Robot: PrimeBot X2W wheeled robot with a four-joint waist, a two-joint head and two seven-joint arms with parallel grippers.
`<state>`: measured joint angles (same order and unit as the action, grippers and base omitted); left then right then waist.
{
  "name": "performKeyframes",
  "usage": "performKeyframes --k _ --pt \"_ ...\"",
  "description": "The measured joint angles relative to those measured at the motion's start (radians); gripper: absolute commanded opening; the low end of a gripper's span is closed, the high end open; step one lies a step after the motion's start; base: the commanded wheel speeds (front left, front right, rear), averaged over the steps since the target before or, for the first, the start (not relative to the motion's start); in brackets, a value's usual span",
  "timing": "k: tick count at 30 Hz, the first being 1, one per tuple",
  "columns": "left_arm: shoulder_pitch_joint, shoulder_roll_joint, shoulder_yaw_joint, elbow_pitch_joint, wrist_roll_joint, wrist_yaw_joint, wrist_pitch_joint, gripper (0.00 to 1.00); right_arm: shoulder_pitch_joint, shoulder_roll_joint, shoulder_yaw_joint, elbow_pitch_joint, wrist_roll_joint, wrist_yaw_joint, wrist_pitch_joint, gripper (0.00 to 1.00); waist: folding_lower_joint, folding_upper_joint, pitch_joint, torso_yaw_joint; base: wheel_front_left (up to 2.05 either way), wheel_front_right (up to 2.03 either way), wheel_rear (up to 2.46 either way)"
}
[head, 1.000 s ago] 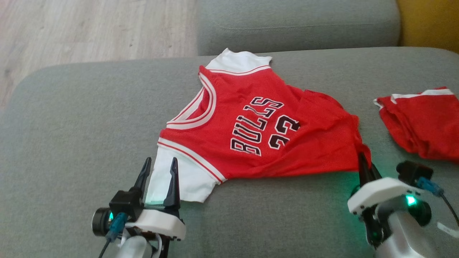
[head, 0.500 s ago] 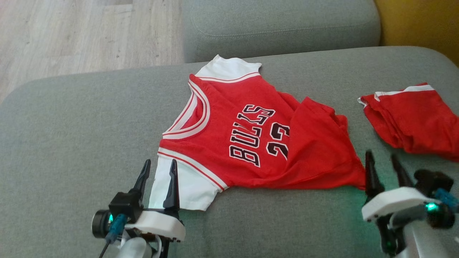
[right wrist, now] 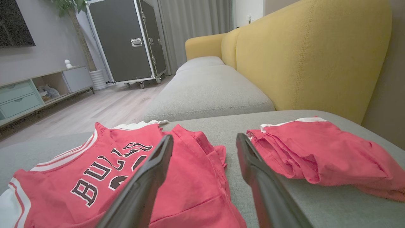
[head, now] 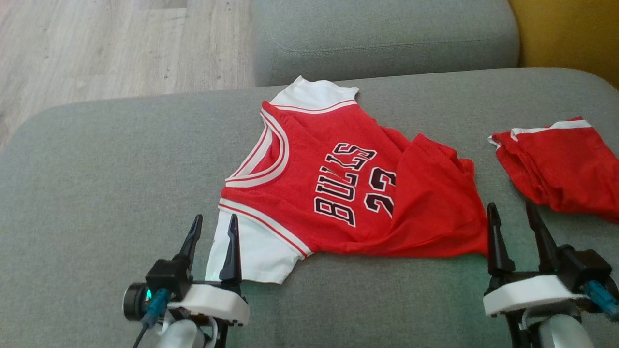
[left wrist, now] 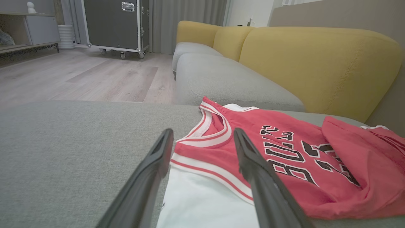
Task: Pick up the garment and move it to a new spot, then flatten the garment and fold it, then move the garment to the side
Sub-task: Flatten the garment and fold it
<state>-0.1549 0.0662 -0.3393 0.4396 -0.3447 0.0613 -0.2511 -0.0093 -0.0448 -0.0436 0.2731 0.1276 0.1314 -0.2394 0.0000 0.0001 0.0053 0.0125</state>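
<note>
Grey sofa seat (head: 96, 169), with the jersey (head: 338, 193) spread mid-cushion. Your left gripper (head: 215, 220) and right gripper (head: 511, 207) both stand open and empty. To flatten it well, pinch the folded-over hem flap (head: 435, 193) and draw it rightward. The flap hides part of the number and the cloth beneath is probably bunched.

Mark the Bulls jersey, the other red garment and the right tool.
Bulls jersey (head: 338, 191), head view, on the black lettering.
other red garment (head: 556, 164), head view, on its red middle.
right tool (head: 510, 205), head view, midway between its fingertips.
</note>
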Motion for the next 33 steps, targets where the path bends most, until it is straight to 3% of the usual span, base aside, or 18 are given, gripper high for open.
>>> performKeyframes --k 3,10,19,29,31,32,33 --pt "0.0 0.003 -0.004 0.006 0.0 -0.002 0.008 1.0 -0.002 0.0 0.002 -0.011 0.008 0.0 -0.008 1.0 0.0 0.0 0.003 0.004 0.0 0.0 0.0" --pt "0.001 0.016 -0.052 0.066 0.003 -0.026 0.15 1.0 -0.003 0.0 0.011 -0.01 0.019 0.0 -0.008 1.0 0.0 0.0 0.014 0.004 0.0 0.0 0.0" --pt "0.012 0.057 -0.049 0.115 0.022 0.063 0.273 1.0 -0.008 0.0 0.032 0.005 0.042 0.0 -0.009 1.0 0.0 0.0 0.033 -0.018 0.0 0.0 0.0" --pt "-0.011 0.083 -0.053 0.14 0.027 0.06 0.332 1.0 -0.036 0.0 0.033 0.008 0.049 0.0 -0.009 1.0 0.0 0.0 0.062 -0.044 0.0 0.0 0.0" --pt "-0.018 0.085 -0.057 0.141 0.026 0.043 0.351 0.11 -0.04 0.0 0.017 0.01 0.048 0.0 -0.009 1.0 0.0001 0.0 0.063 -0.046 0.0 0.0 0.0" --pt "-0.022 0.085 -0.059 0.14 0.022 0.034 0.356 0.0 -0.041 0.0 0.005 0.013 0.047 0.0 -0.009 1.0 0.0 0.0 0.062 -0.045 0.0 0.0 0.0" --pt "-0.024 0.085 -0.059 0.137 0.013 0.028 0.357 0.0 -0.042 0.0 -0.005 0.021 0.047 0.0 -0.009 1.0 0.0 0.0 0.061 -0.044 0.0 0.0 0.0"
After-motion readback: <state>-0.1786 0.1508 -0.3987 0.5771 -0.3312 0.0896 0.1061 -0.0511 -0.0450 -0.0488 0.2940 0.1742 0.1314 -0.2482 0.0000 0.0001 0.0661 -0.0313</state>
